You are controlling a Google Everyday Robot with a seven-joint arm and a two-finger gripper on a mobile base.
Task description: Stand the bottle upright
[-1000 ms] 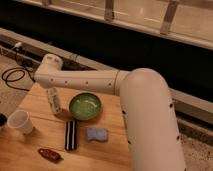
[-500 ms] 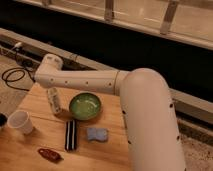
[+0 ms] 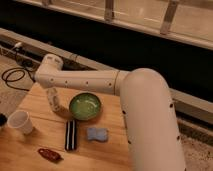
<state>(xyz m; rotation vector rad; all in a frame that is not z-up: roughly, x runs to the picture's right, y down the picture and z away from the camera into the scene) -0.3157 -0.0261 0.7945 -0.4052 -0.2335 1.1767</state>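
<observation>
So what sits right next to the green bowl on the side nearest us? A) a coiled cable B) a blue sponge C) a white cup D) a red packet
B: the blue sponge lies just in front of the green bowl, beside the black bar, while the white cup stands far off at the table's left. The pincer is left of the bowl at the bottle.

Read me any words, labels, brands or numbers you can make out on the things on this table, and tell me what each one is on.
No text can be read here.
bottle, under the gripper at the table's far left: pale label, marks too blurred to read.
black bar: pale stripes only, no letters legible.
white cup, green bowl, blue sponge: no print visible.
</observation>
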